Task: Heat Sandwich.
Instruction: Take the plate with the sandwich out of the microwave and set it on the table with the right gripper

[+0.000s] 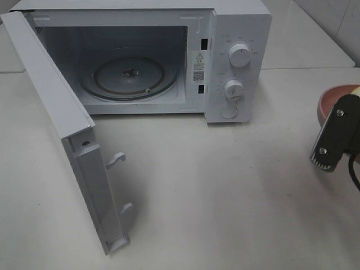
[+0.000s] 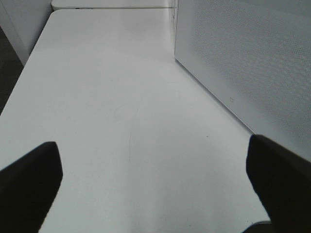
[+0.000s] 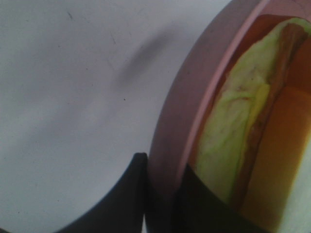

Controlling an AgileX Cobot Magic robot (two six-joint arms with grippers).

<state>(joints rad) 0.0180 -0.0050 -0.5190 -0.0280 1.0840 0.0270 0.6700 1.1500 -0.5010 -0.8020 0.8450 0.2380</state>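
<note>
The microwave [image 1: 169, 56] stands far-left with its door [image 1: 62, 129] swung wide, bare table [image 1: 225, 191] before it. At the right edge, the right gripper [image 3: 163, 204] pinches the pink plate's [image 3: 175, 126] rim; only its wrist view shows the sandwich [image 3: 233, 131] lying on it. The left gripper [image 2: 155, 189] is spread beside the door.

Right gripper [image 1: 329, 152]: matte black, flat angular finger plate, two silver screws on its face, fine ribbed white-edged teeth along the tip. Black cable [image 1: 354, 171] curves just behind the finger. In right wrist view, fingers [image 3: 121, 199] appear as dark, smooth, curved black shapes, blurred up close. Left gripper [image 2: 155, 187]: two black fingers [image 2: 29, 184], blunt rounded tips, plain matte surface, no markings visible; one on each side of frame, soft focus.
</note>
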